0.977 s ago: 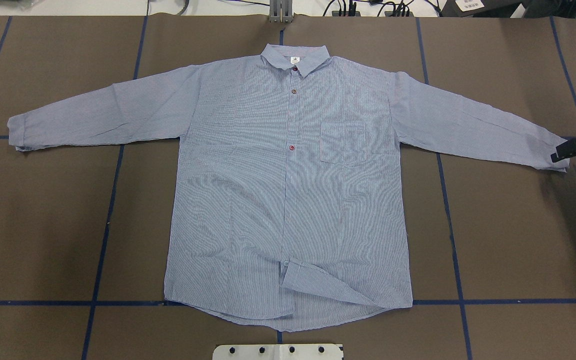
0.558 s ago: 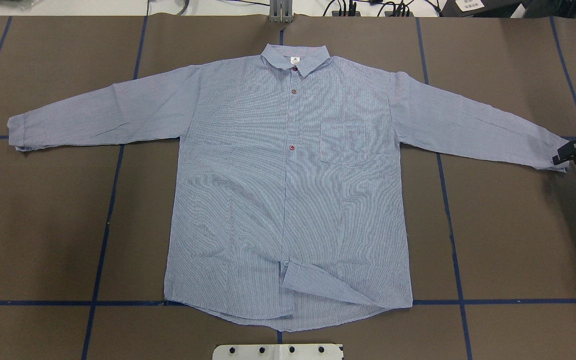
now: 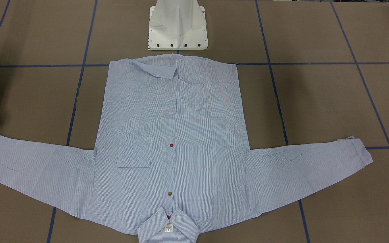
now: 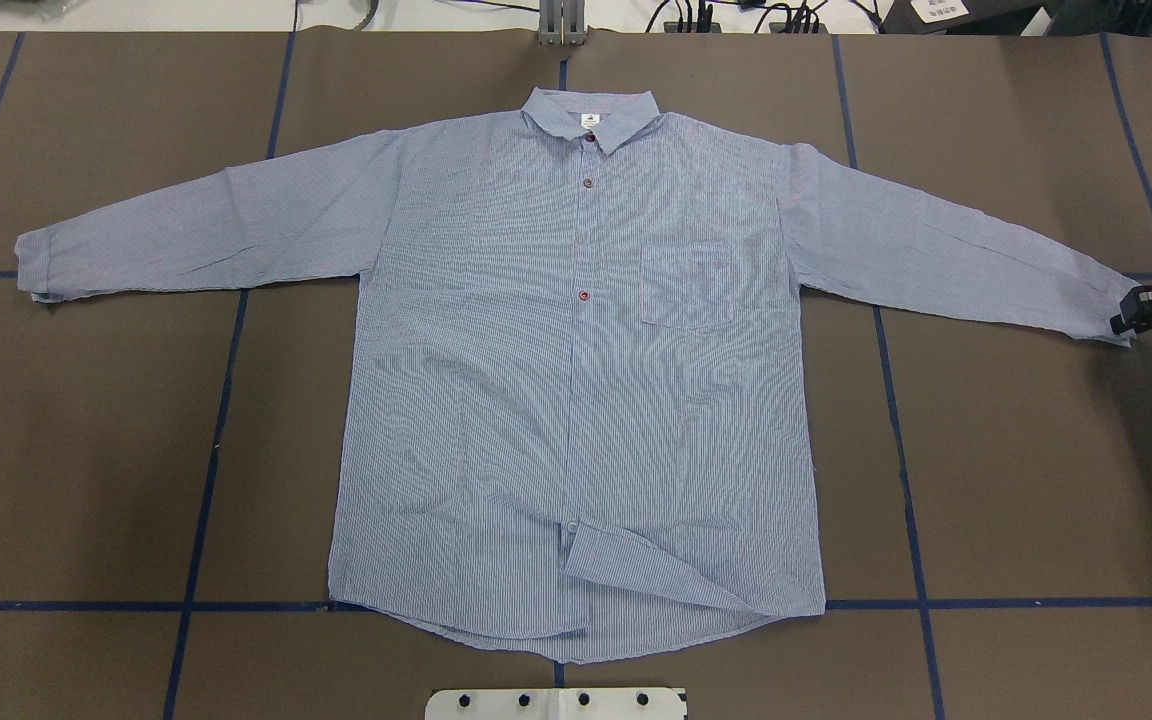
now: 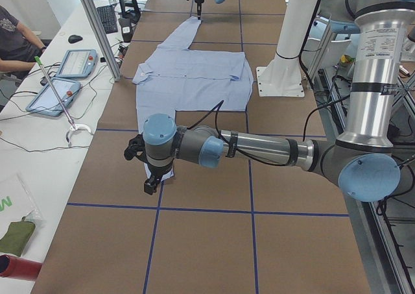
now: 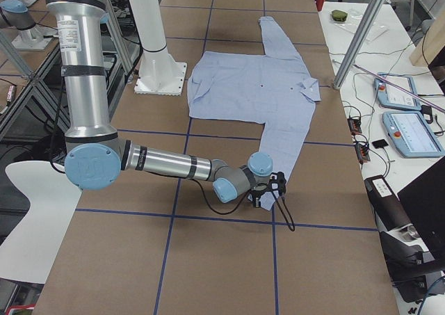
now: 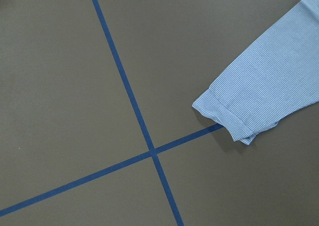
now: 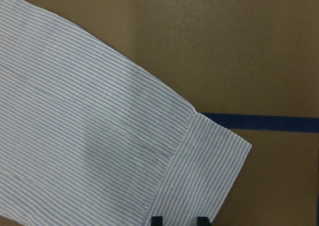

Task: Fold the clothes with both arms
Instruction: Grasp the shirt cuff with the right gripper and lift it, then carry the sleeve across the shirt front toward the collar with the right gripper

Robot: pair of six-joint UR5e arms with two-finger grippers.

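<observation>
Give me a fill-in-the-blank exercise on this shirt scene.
The shirt lies flat, buttons facing ____.
Its chest pocket lies on the side of the robot's ____ arm.
The right gripper is at a sleeve's ____.
The tape lines on the table are ____.
Missing: up; right; cuff; blue.

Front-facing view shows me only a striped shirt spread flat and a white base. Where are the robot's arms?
Observer: The right arm lies low over the table, its pincer at the shirt's pocket-side cuff.
Visitor: Is it holding the cuff?
Observer: Its wrist camera shows two fingertips apart at the cuff's edge; it looks open.
Visitor: And the other arm?
Observer: The left arm stretches out with its pincer raised well above the table, near the other cuff; open or shut, I cannot tell.
</observation>
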